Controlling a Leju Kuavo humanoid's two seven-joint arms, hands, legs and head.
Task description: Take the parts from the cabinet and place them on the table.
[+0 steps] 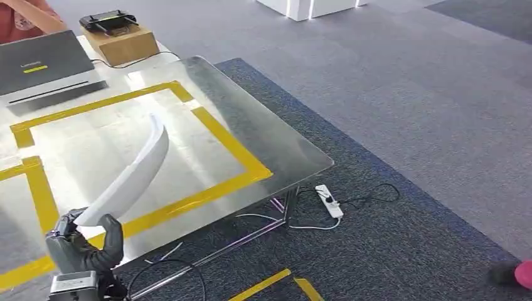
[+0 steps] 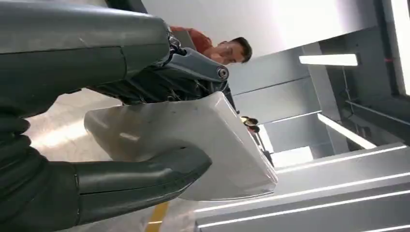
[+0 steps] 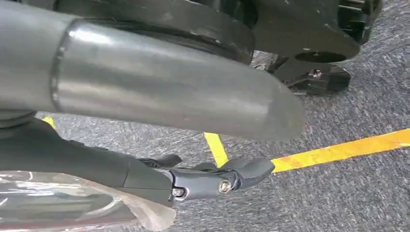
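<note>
Your left hand (image 1: 85,241) grips the near end of a long, curved white part (image 1: 133,174), thumb on one face and fingers on the other, as the left wrist view shows, so the part rises up and away from the hand over the metal table (image 1: 263,135). It hangs above the area framed by the yellow tape (image 1: 235,150) and is not yet resting on the surface. The step in hand looks like the put-down, so lower the far tip toward the middle of the taped frame first, then let the near end follow, because a piece held by one end will tend to swing and slide on bare metal. Keep it away from the laptop (image 1: 41,63) and the cardboard box (image 1: 122,42) at the far side, and from the person near that corner. Your right hand (image 3: 193,181) hangs by the carpet with something clear and plastic-wrapped against it; it is open and does not hold that.
</note>
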